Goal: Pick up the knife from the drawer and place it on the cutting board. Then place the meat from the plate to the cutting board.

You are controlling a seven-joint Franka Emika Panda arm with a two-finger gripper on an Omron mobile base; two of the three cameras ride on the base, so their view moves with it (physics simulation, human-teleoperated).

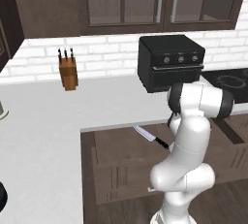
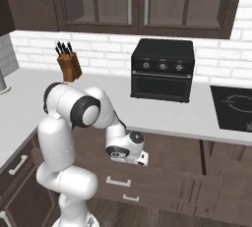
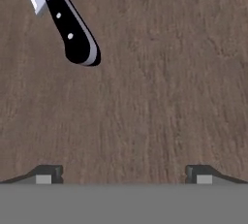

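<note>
Hand view shows the open hand [image 3: 124,174] above the drawer [image 3: 160,87] floor, the knife [image 3: 68,22] at eleven o'clock, so reaching its handle seemingly comes next.

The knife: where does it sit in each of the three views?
Left base view: knife lies in the open drawer, left of the arm.
Right base view: not in it.
Hand view: handle upper left, above the open gripper.
Shared landmark: knife block.
</note>
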